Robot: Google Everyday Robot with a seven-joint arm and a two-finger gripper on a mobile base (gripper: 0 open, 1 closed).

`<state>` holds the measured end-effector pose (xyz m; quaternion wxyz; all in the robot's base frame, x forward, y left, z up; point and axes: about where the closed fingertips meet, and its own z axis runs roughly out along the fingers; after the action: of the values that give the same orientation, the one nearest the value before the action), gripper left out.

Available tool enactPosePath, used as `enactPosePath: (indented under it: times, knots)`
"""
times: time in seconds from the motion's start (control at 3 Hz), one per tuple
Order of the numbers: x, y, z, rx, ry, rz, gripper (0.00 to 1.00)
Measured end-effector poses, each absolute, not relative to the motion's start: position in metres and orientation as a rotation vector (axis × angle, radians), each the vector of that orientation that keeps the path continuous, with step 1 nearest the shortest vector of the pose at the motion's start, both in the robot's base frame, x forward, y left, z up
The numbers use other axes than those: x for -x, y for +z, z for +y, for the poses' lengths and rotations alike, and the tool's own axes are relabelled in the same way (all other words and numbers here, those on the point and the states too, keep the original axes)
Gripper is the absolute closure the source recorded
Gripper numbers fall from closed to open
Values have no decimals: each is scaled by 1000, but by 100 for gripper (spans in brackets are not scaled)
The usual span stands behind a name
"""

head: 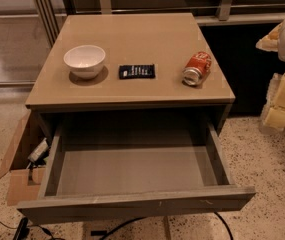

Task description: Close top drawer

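At the far left, a brown cardboard box (pixel 18 159) sits on the speckled floor, pressed against the left side of a grey-taupe cabinet, its flaps open and a pale object with dark cords showing inside. Black cables (pixel 12 229) trail across the floor in front of the box. The cabinet's matte tabletop (pixel 132 29) carries 3 things in a rough row near its front edge: on the left a white bowl (pixel 84 60) standing upright, in the middle a small dark flat packet (pixel 137 71) with pale printing, and on the right a red soda can (pixel 197 68) lying on its side, its silver end turned toward the viewer. All 3 sit apart from each other. Directly beneath the tabletop, the top drawer (pixel 137 204) is pulled far out toward the viewer, nearly as wide as the cabinet, so its grey inner floor and both side walls are in plain view. Its plain front has no handle and bears small white scuffs along the upper edge. Another black cable curves on the floor below the drawer front. At the right edge, level with the cabinet and well apart from the drawer, hangs the robot's cream and white claw (pixel 281 101), partly cut off; it is open, and nothing can be seen in its grasp.
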<state>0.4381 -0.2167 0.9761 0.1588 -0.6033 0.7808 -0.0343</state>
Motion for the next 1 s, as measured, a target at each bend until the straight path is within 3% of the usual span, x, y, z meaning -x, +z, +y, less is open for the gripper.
enactPosePath:
  times: [1.0]
  knots:
    - [-408,949,-209,1674,55,2216,0]
